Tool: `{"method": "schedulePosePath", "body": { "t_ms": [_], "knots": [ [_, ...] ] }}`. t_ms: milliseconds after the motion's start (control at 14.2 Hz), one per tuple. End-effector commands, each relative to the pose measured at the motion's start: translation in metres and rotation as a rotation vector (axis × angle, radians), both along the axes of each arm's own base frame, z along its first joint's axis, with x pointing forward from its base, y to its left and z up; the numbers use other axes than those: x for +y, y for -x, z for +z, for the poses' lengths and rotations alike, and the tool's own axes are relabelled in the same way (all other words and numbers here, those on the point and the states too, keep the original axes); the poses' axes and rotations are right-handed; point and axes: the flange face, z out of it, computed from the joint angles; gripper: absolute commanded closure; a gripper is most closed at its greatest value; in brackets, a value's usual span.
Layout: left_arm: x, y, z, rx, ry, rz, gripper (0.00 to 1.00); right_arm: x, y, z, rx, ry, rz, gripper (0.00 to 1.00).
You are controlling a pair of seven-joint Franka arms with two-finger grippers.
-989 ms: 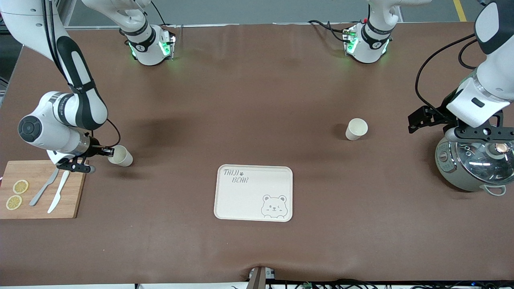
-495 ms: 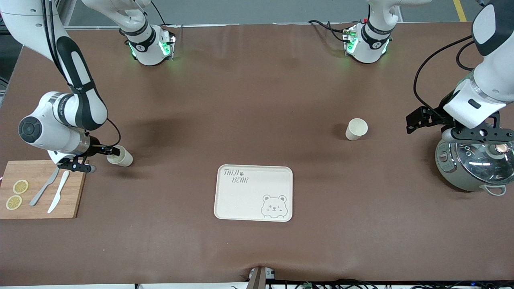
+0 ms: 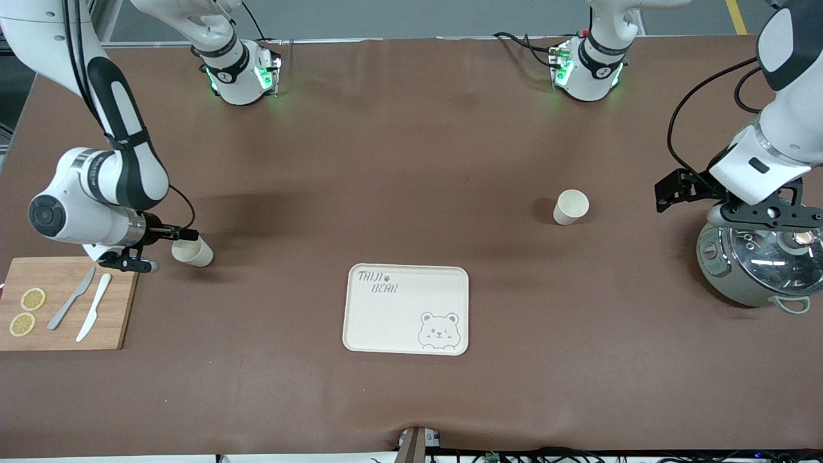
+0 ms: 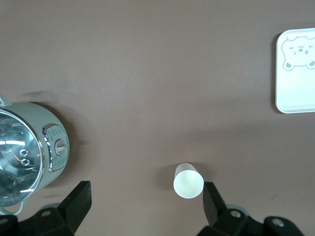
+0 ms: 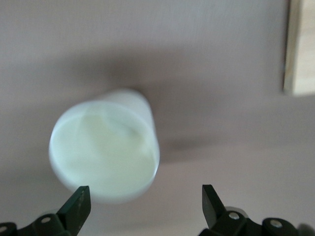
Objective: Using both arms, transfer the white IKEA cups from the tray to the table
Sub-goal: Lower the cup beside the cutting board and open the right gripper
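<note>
Covering the whole table [image 3: 411, 161] we see a brown mat, lightly creased, with a strip of grey floor past the arm bases and a yellow line at the corner by the left arm's base. Both bases show green lights.

Right gripper [image 3: 168, 246] sits low by one white IKEA cup [image 3: 192, 251] toward the right arm's end of the table, just beside the wooden cutting board [image 3: 67, 302]. In the right wrist view its fingers [image 5: 76, 206] are spread apart, and the cup [image 5: 104, 150] is mostly short of the gap between them; we can't tell if anything touches it. The board holds two lemon slices [image 3: 27, 311], a grey knife [image 3: 71, 298] and a white knife [image 3: 94, 307].

Left gripper [image 3: 765, 212] hangs over the table next to the grey-green pot [image 3: 759, 263] with its glass lid [image 3: 781, 254], at the left arm's end. Left wrist view shows its fingers [image 4: 78, 199] wide apart, nothing between them. Second white IKEA cup [image 3: 570, 206] stands upright on the mat, apart from that gripper, between the pot and the table's middle, farther from the front camera than the tray [image 3: 406, 308]. In the left wrist view the cup [image 4: 188, 181] sits close to one finger.

Bear-printed tray lies flat mid-table, nearer the front camera than both cups, with nothing on it.
</note>
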Motion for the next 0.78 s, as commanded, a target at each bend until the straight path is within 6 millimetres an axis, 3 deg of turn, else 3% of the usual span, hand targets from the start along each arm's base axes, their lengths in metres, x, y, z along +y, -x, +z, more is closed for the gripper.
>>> {"method": "schedulePosePath", "body": {
  "t_ms": [0,212,495,707],
  "knots": [
    [0.004,0.001,0.006,0.006,-0.026,-0.022,0.0,-0.006,-0.013,0.025,0.041,-0.005,-0.004,0.0],
    [0.003,0.001,0.005,0.007,-0.025,-0.025,0.0,-0.014,-0.03,0.049,0.014,-0.005,-0.006,0.0],
    [0.002,0.001,0.007,0.004,-0.025,-0.028,0.0,-0.011,-0.063,0.086,0.131,-0.021,0.014,0.0],
    [0.003,0.0,0.006,0.005,-0.023,-0.028,0.0,-0.002,-0.075,0.115,0.117,-0.019,0.031,0.0]
  ]
}}
